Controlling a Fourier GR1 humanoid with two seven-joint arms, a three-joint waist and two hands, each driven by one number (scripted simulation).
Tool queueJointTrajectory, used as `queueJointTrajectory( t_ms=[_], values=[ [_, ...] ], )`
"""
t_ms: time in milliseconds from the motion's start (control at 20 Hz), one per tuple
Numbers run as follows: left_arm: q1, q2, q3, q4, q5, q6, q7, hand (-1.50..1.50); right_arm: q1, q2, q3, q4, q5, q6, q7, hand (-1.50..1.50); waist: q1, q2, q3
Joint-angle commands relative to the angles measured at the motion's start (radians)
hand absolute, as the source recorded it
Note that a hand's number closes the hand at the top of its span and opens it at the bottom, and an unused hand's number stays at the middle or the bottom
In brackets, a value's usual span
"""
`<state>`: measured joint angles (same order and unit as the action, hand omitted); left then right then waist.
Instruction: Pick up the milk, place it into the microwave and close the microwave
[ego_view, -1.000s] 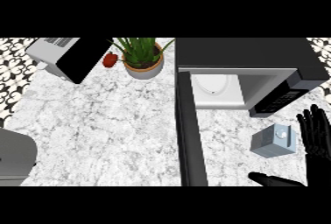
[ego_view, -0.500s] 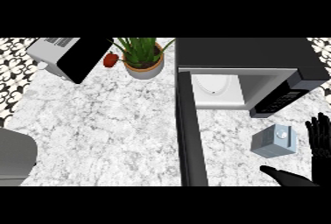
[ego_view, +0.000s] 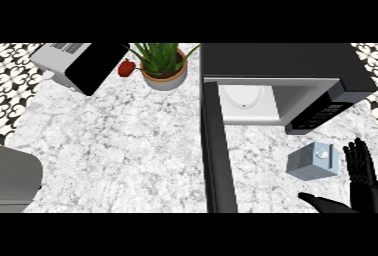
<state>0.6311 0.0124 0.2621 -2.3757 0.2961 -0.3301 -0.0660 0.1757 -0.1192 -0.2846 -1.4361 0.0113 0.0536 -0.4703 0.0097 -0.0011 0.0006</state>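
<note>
The milk (ego_view: 314, 161) is a small grey-blue carton with a round cap, standing on the marble counter in front of the microwave (ego_view: 284, 75), to the right of its door. The microwave's door (ego_view: 218, 150) hangs wide open toward me, and the white cavity (ego_view: 247, 100) holds a turntable only. My right hand (ego_view: 360, 170) is open at the right edge, its fingers straight and just right of the carton, with a small gap to it. Its thumb (ego_view: 325, 202) is spread out below the carton. My left hand does not show.
A potted plant (ego_view: 164, 67) stands at the back, with a small red fruit (ego_view: 127, 69) beside it and a toaster oven (ego_view: 77, 62) at the back left. A grey rounded shape (ego_view: 16, 180) sits at the lower left edge. Marble counter (ego_view: 125, 150) spreads left of the door.
My right hand has drifted down and to the right, with the thumb shifting right under the carton. The milk and the microwave door have not moved.
</note>
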Motion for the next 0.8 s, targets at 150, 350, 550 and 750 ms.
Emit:
queueJointTrajectory(
  t_ms=[150,350,550,750],
  values=[
    [0.059,-0.012,-0.070,-0.104,0.034,0.024,0.008,-1.50,-0.095,0.016,0.000,0.278,0.049,-0.022,-0.193,-1.50,0.004,0.001,0.000],
    [0.041,-0.003,0.025,-0.075,0.100,-0.021,0.005,-1.50,-0.158,-0.040,-0.041,0.362,0.030,-0.013,-0.205,-1.50,0.001,0.000,0.000],
    [0.091,-0.012,0.009,-0.122,0.104,-0.038,0.017,-1.50,-0.181,-0.076,-0.069,0.534,0.054,-0.017,-0.346,-1.50,0.007,0.001,0.001],
    [0.106,-0.012,0.054,-0.033,0.112,-0.090,-0.076,-1.50,-0.284,-0.143,-0.104,0.673,0.046,-0.005,-0.364,-1.50,0.011,0.001,0.000]
  ],
)
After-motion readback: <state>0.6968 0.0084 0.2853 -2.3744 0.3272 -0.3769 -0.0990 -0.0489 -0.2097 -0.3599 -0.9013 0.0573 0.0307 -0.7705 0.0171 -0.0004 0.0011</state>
